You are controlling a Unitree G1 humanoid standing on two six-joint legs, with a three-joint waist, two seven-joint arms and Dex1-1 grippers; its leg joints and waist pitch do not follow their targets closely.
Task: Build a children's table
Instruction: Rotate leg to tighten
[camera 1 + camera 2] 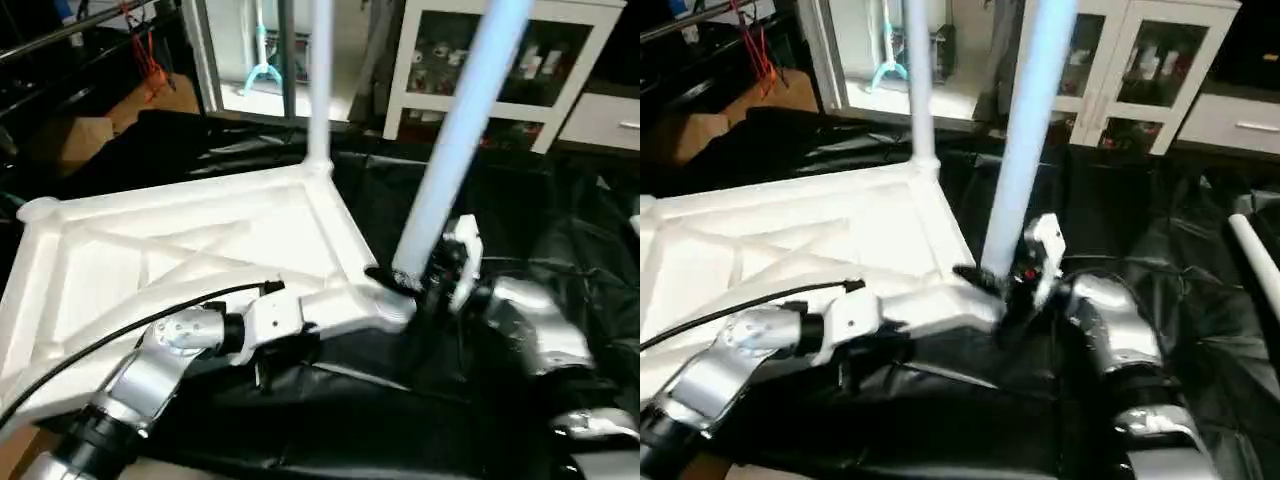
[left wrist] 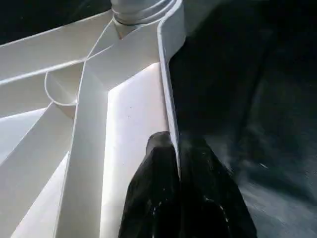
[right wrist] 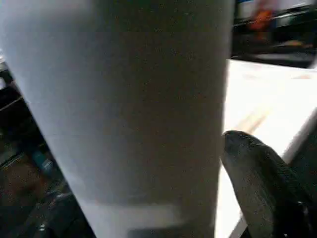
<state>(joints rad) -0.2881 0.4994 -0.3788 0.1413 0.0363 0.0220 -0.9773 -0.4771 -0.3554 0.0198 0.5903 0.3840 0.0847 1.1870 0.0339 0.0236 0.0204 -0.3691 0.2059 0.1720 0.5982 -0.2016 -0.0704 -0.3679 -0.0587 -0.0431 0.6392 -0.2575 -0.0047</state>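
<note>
The white plastic rectangular tabletop [image 1: 190,250] lay ribs-up on black sheeting [image 1: 560,230], its edge pinched by the left gripper [image 2: 171,148], while the right gripper [image 1: 425,280], fingers spread, flanked a white tapered leg [image 1: 450,140] at the near corner socket.

The upturned tabletop [image 1: 200,250] and its two standing legs [image 1: 455,140] look like smooth white plastic with a soft sheen, the sheet [image 1: 560,240] beneath is crinkled glossy black plastic (like bin liner), and the robot's forearms [image 1: 530,325] are brushed silver metal.
</note>
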